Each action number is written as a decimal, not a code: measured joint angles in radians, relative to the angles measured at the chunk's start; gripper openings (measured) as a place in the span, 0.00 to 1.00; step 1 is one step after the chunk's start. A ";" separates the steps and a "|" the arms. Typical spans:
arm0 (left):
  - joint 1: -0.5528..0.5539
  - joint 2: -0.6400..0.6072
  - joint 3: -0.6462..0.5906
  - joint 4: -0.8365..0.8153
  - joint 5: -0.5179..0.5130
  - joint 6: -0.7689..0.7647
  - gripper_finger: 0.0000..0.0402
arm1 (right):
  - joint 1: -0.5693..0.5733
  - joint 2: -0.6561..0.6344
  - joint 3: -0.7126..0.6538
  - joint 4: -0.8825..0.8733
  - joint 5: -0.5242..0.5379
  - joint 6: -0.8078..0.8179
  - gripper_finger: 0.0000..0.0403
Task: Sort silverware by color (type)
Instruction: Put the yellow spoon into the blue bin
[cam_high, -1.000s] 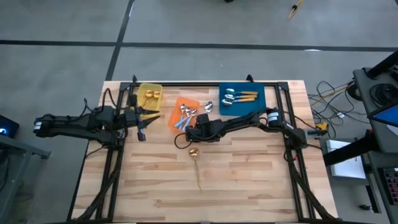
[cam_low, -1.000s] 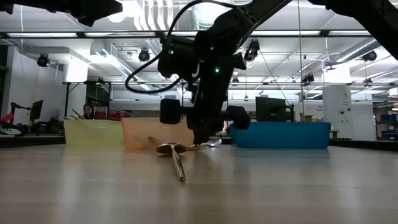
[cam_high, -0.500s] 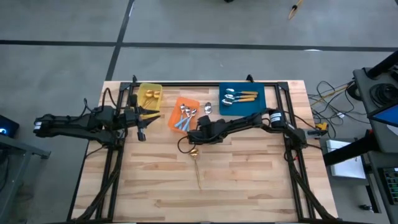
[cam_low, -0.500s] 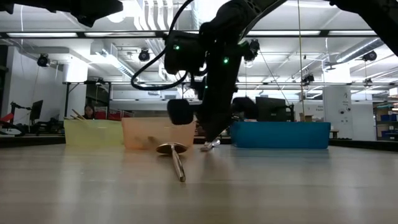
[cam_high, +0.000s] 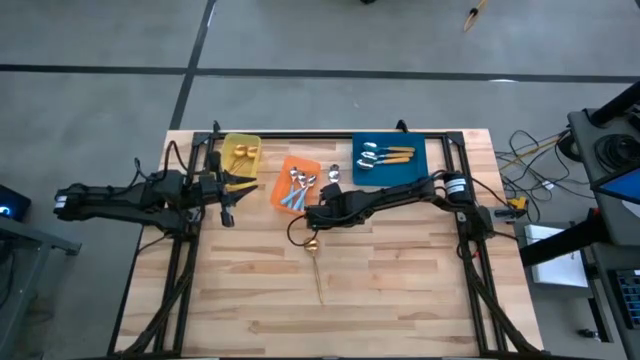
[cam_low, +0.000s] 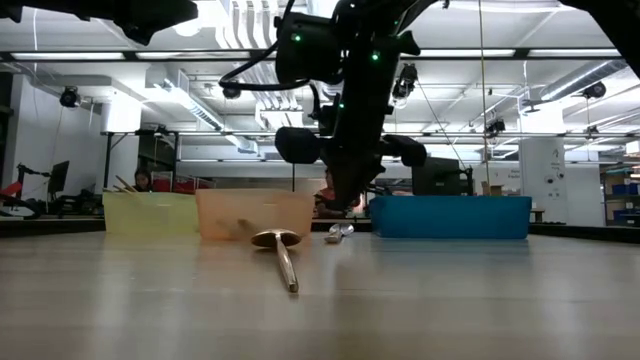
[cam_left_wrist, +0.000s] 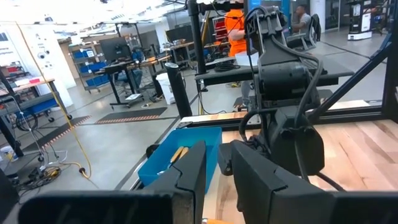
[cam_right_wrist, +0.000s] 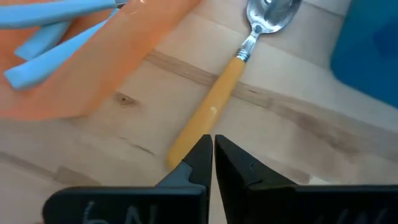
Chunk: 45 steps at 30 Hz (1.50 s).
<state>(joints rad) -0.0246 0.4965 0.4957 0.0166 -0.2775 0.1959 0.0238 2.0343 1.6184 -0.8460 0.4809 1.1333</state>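
Observation:
An orange-handled spoon (cam_right_wrist: 214, 102) lies flat on the table between the orange bin (cam_high: 297, 183) and the blue bin (cam_high: 389, 160). My right gripper (cam_right_wrist: 212, 155) is shut and hovers just above the handle's free end; in the low view the gripper (cam_low: 342, 207) hangs clear above the spoon (cam_low: 340, 233). A gold spoon (cam_high: 314, 262) lies nearer the table's front, bowl toward the bins. Blue-handled spoons (cam_right_wrist: 43, 65) lie in the orange bin, orange-handled ones in the blue bin, gold ones in the yellow bin (cam_high: 241, 155). My left gripper (cam_left_wrist: 217, 171) waits level at the left, narrowly open, nothing between its fingers.
The three bins stand in a row along the far side of the table. The black frame rails (cam_high: 330, 133) run around the table's edges. Bare wood lies around and in front of the gold spoon (cam_low: 285, 262).
My right gripper, shut throughout, has risen off the orange-handled spoon's handle end and rolled a little. The spoon, tilted with its handle up half a second ago, now lies flat on the table between the orange and blue bins.

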 joint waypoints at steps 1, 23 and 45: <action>0.000 0.000 0.000 0.000 0.000 0.000 0.15 | 0.000 -0.001 0.000 0.000 -0.010 0.011 0.03; 0.000 -0.006 0.055 0.004 -0.002 0.046 0.15 | -0.051 0.000 -0.002 0.080 0.000 0.119 0.42; 0.000 -0.007 0.067 0.005 -0.003 0.039 0.15 | -0.051 0.095 -0.012 0.123 0.021 0.157 0.48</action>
<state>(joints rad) -0.0246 0.4892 0.5625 0.0217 -0.2802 0.2345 -0.0269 2.1293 1.6064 -0.7229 0.5017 1.2904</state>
